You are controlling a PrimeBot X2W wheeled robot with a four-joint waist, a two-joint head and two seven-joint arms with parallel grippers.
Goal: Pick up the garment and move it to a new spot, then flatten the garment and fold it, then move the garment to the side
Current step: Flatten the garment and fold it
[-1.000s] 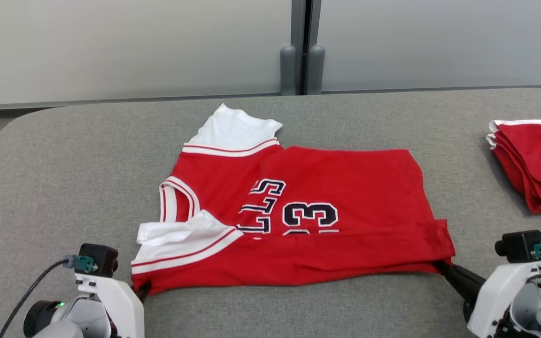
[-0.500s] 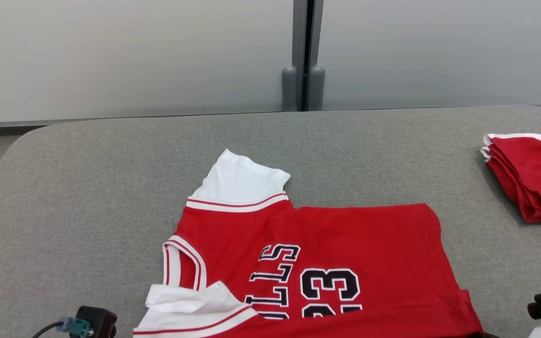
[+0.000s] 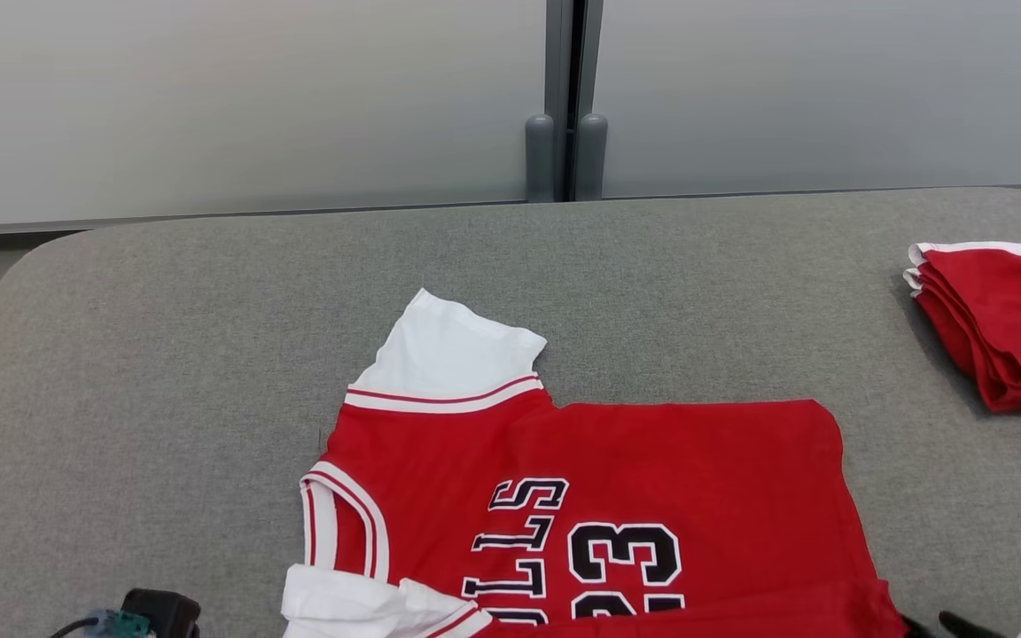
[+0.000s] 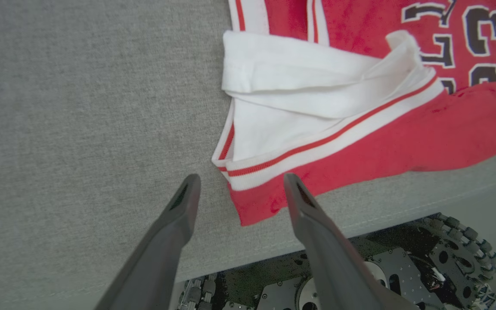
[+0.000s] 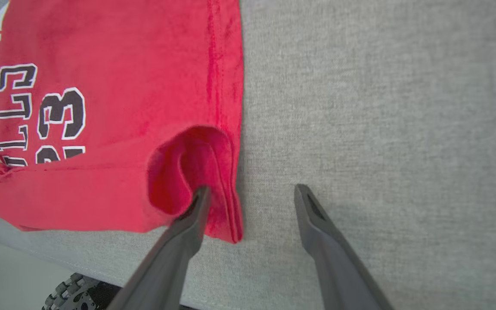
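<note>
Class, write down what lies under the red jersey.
The grey table shows all around the jersey, so it lies on that; anything beneath the cloth is covered.

Left gripper [image 4: 239,184]: jaws spread wide, nothing gripped. Its fingers straddle the jersey's [image 4: 360,142] sleeve-side near corner. Right gripper [image 5: 252,189]: jaws likewise apart, empty. One finger [image 5: 185,232] has its tip at the jersey's rolled hem corner, the other just beside the jersey, clear of it. Both wrists sit off the jersey's near edge.
</note>
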